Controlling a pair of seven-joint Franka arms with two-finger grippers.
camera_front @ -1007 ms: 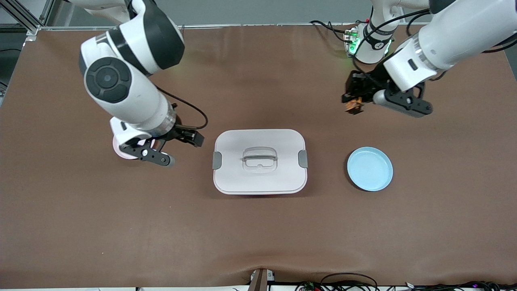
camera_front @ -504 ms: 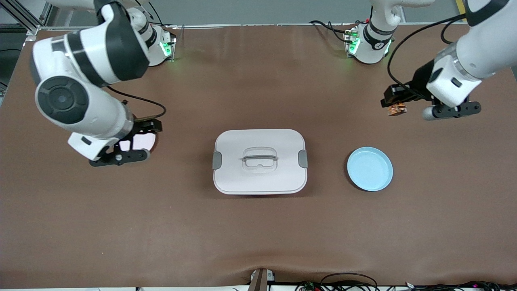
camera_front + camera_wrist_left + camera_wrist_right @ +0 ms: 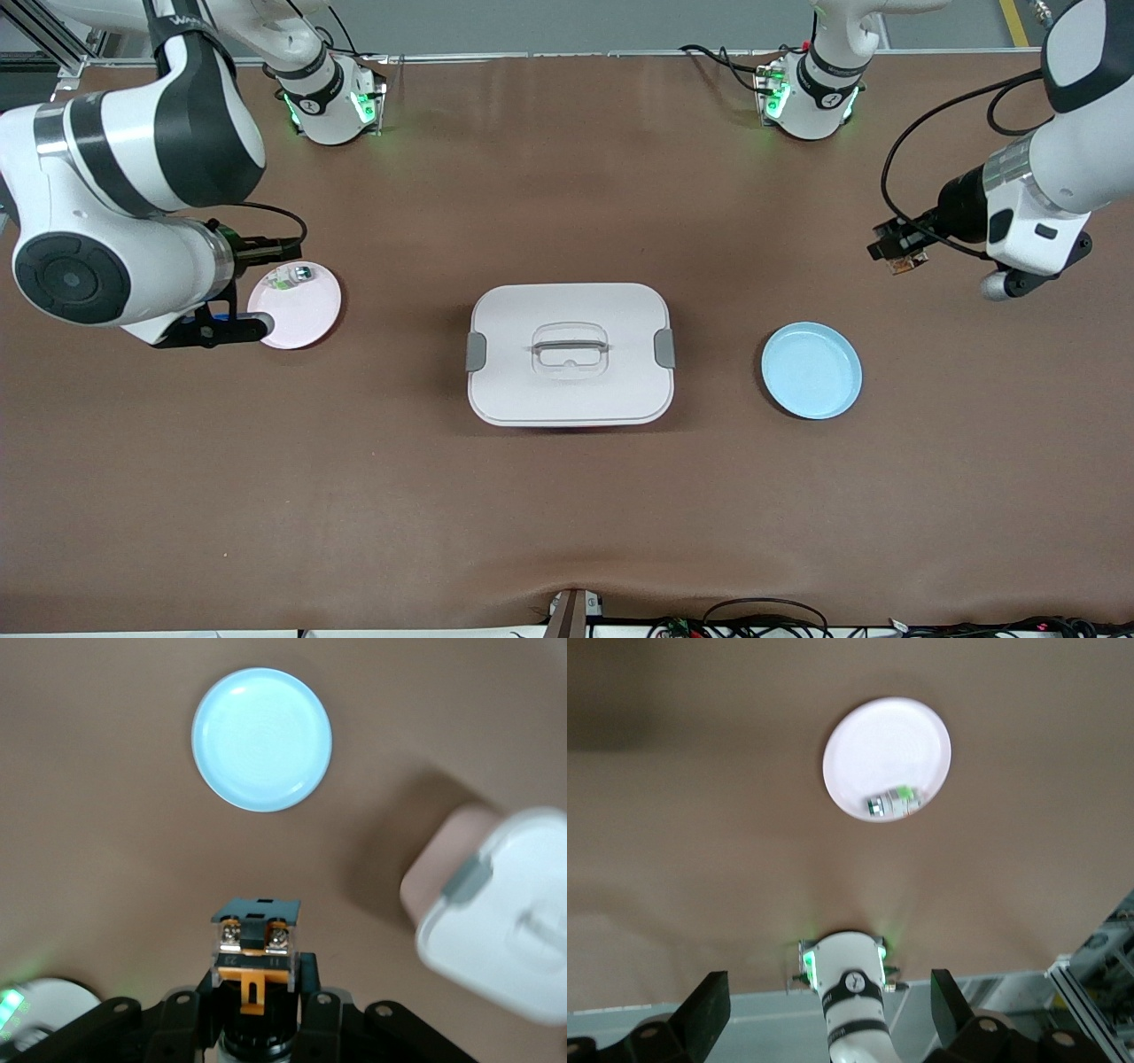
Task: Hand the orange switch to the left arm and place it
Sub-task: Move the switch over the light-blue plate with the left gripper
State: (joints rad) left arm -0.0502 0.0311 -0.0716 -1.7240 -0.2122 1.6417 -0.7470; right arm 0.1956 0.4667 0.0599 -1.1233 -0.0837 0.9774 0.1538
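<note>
Left end effector (image 3: 897, 252) withdrawn, clamping orange switch (image 3: 255, 948)

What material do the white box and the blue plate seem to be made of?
The white box looks like matte moulded plastic: rounded corners, grey side latches and a recessed lid handle. The blue plate looks like smooth, slightly glossy plastic or glazed ceramic: soft highlights show on its raised rim, and the look cannot settle which.

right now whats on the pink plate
One small clear-silver part with green lies on the pink plate, near its rim toward the robots' bases. The right arm covers the plate's edge at the right arm's end, so anything there is hidden.
</note>
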